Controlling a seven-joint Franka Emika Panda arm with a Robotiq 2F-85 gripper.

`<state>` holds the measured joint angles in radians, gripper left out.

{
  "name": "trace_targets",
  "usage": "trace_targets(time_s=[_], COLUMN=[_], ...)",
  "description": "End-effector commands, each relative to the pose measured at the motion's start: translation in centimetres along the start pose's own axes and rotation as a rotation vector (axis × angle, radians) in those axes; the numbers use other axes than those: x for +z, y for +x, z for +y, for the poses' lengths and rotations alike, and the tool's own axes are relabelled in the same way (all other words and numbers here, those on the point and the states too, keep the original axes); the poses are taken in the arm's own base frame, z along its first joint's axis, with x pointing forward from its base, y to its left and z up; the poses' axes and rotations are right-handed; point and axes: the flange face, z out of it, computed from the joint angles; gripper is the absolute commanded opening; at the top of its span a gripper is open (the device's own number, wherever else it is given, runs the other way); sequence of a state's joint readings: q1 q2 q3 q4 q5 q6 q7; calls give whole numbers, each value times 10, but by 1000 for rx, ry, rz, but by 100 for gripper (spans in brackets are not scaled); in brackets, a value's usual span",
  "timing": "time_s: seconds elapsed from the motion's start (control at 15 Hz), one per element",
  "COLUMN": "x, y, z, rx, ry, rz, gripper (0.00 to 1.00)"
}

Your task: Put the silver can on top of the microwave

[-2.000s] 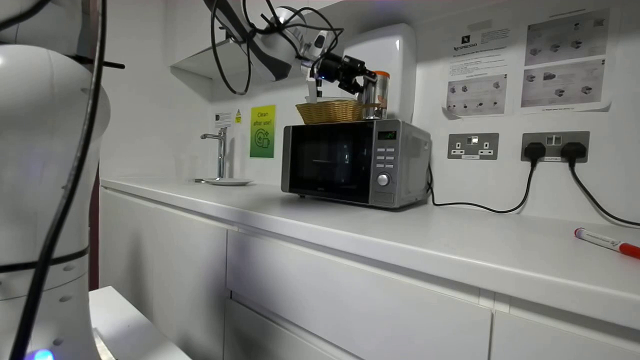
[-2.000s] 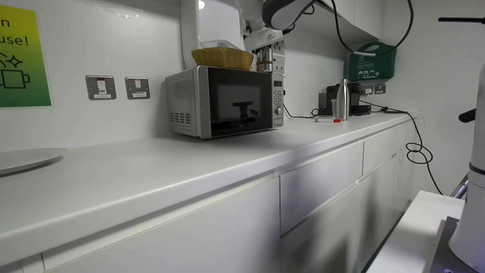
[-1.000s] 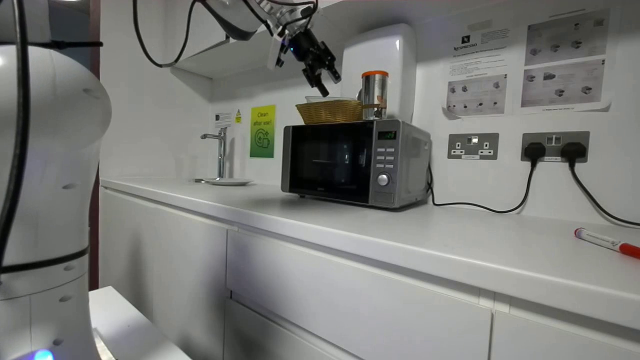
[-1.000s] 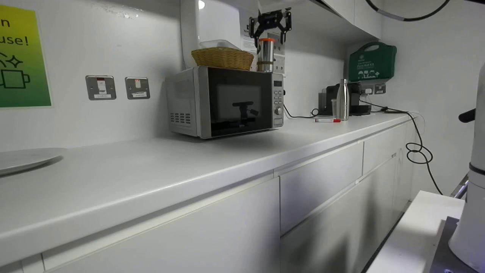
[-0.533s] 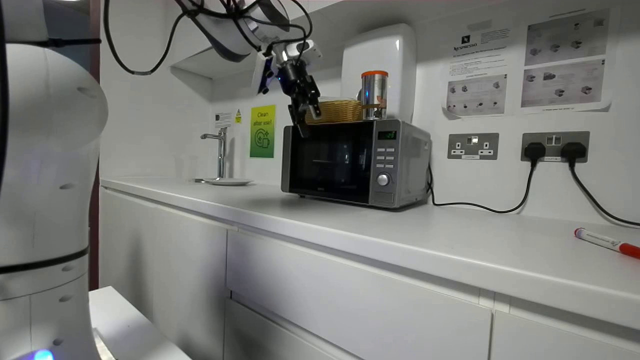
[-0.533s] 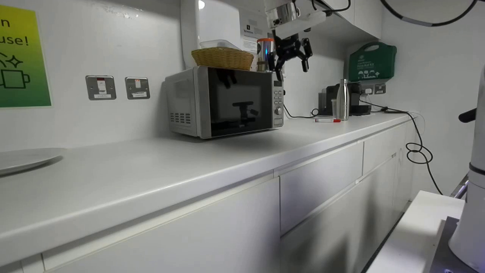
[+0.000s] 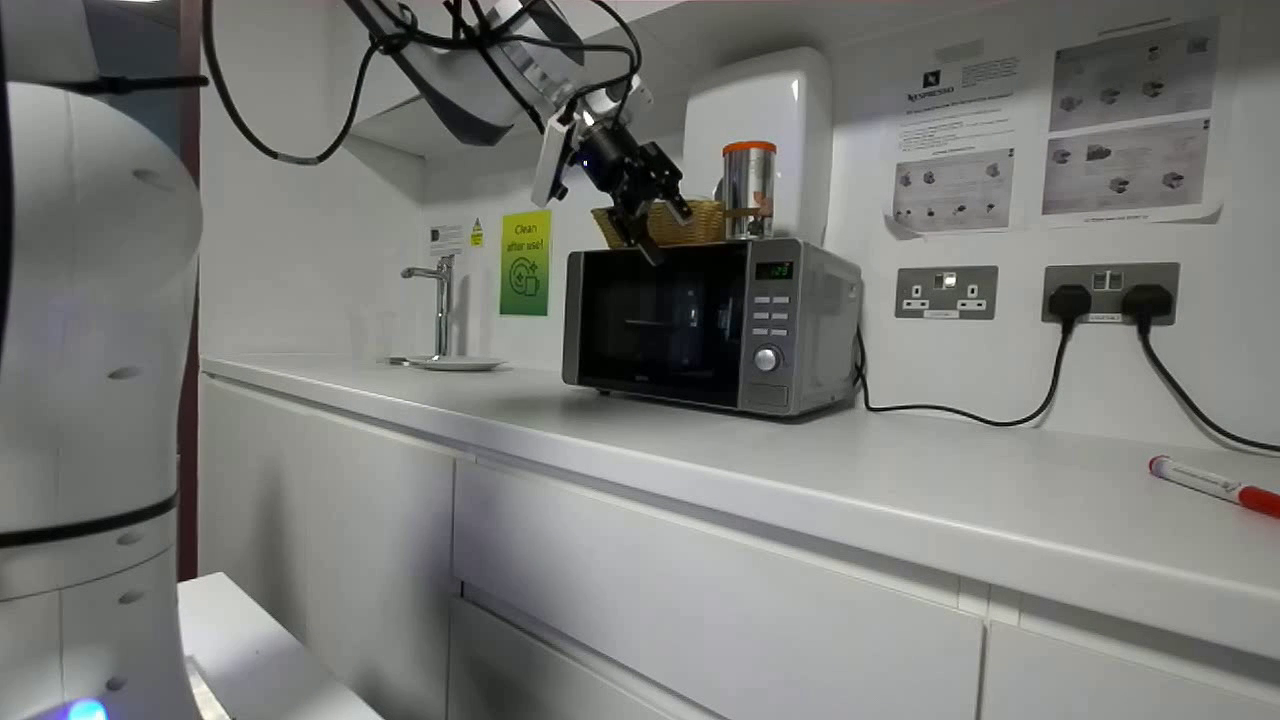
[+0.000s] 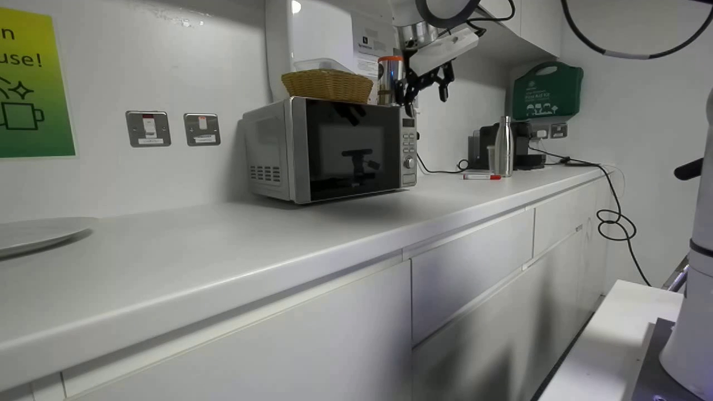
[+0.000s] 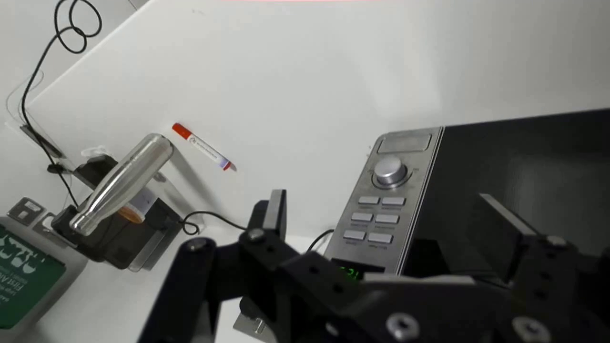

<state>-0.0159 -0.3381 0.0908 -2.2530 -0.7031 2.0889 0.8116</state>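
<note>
The silver can [image 7: 746,188], with an orange lid, stands upright on top of the microwave [image 7: 660,320] at its control-panel end, beside the basket. Both exterior views show the can [image 8: 389,78] and the microwave [image 8: 356,153]. My gripper [image 7: 671,236] is open and empty, in front of the microwave's upper edge, apart from the can. In an exterior view the gripper [image 8: 426,106] partly overlaps the can's right side. In the wrist view the open fingers [image 9: 381,209] frame the microwave's control panel [image 9: 381,209]; the can is out of that view.
A wicker basket [image 7: 675,224] with a clear plastic tub sits on the microwave. A red marker [image 9: 202,146], a metal bottle [image 9: 126,183] and a black coffee machine [image 8: 487,142] stand along the counter. A white wall unit [image 7: 765,130] is behind; a cupboard [image 8: 484,39] hangs above.
Two seconds ago my gripper was at the can's upper part. It has backed up and away, then lowered in front of the microwave. The can stays standing.
</note>
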Motion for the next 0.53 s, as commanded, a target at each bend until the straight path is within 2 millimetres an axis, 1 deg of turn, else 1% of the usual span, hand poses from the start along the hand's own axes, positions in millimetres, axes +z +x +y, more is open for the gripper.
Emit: trace_targets(time_s=[0.0,0.13,0.4,0.47], x=[-1,2,3,3], y=[9,14,22,23], z=[8,11,16,16], rx=[39,59,84,86], ry=[-13,-24,-50,-55], rz=[116,149,191,203], gripper=[78,60,30,21])
